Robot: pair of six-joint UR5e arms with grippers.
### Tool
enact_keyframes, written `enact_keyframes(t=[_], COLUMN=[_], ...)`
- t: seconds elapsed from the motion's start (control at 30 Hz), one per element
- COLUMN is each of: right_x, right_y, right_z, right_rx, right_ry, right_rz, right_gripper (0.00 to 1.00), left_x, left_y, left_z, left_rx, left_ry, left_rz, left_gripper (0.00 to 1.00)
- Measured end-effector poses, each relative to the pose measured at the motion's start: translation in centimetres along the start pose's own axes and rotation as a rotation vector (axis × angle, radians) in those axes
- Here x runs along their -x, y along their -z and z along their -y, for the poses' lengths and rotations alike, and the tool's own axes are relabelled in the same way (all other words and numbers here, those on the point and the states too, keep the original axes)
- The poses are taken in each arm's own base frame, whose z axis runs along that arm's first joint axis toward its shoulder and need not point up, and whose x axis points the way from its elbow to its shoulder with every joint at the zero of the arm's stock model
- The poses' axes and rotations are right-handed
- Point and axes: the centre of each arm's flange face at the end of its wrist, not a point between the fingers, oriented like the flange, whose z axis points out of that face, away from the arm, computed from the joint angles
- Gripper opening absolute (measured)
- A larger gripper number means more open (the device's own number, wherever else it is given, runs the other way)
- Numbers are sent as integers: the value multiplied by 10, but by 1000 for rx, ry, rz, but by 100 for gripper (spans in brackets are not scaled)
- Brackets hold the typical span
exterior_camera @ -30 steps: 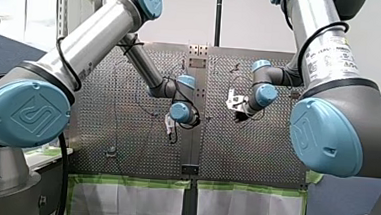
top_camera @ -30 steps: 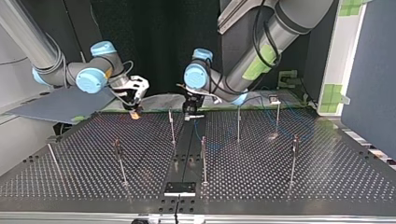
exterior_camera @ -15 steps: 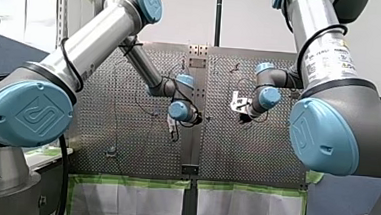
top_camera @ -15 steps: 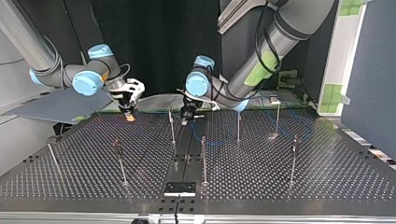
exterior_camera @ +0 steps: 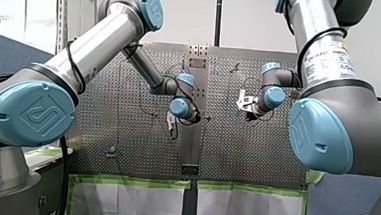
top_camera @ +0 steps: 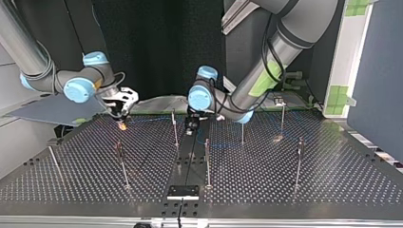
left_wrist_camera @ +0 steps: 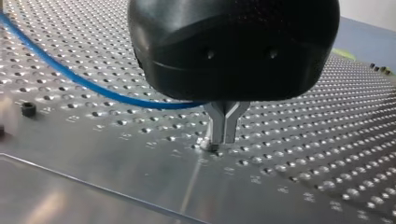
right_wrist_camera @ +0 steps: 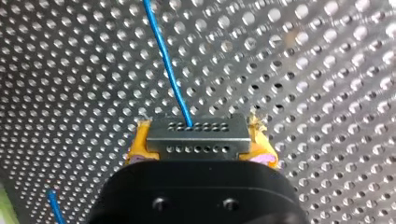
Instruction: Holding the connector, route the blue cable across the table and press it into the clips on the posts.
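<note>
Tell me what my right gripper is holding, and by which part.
The connector, pinched by its two ends between the yellow pads; the cable leaves its front.

wall (exterior_camera: 254,21) pale | backdrop (top_camera: 157,47) black | side panel (top_camera: 380,71) blue | table (top_camera: 332,180) perforated metal

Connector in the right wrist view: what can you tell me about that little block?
The connector is a grey, metal-looking rectangular block with two rows of tiny holes on its face. It is clamped at both ends between the yellow pads of my right gripper, over the perforated table. The blue cable leaves its far row of holes and runs on ahead.
</note>
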Motion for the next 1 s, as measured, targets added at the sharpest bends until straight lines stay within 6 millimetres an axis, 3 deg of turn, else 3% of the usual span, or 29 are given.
enact_keyframes(t=[0.07,0.1,0.13,0.17,0.2,0.27,0.3,0.33,0.5,0.8,1.0], right_x=[-1,-2,-2,-2,-2,-2,-2,-2,-1,0,1], right_y=[-2,-2,-3,-3,-4,-4,-4,-4,-4,-4,-4], right_z=[-2,-3,-4,-4,-4,-5,-5,-5,-4,0,1], right_rx=[-2,-4,-6,-7,-9,-11,-11,-12,-20,-28,-39], right_ry=[-3,-5,-6,-6,-5,-4,-4,-3,-1,2,2], right_rz=[-8,-11,-13,-14,-15,-15,-15,-15,-12,-9,-6], right_gripper=[0,0,0,0,0,0,0,0,0,0,0], left_x=[3,4,4,3,3,0,-1,-2,-5,8,1], left_y=[-1,0,0,1,2,5,6,8,14,40,61], left_z=[2,2,3,4,4,6,7,7,9,26,34], left_rx=[1,2,3,4,5,8,11,16,47,68,69], left_ry=[-4,-6,-10,-12,-16,-25,-30,-38,-81,-122,-151], left_rz=[-7,-12,-20,-27,-35,-53,-60,-69,-99,-119,-147], left_gripper=[26,26,37,56,56,85,85,100,100,100,100])
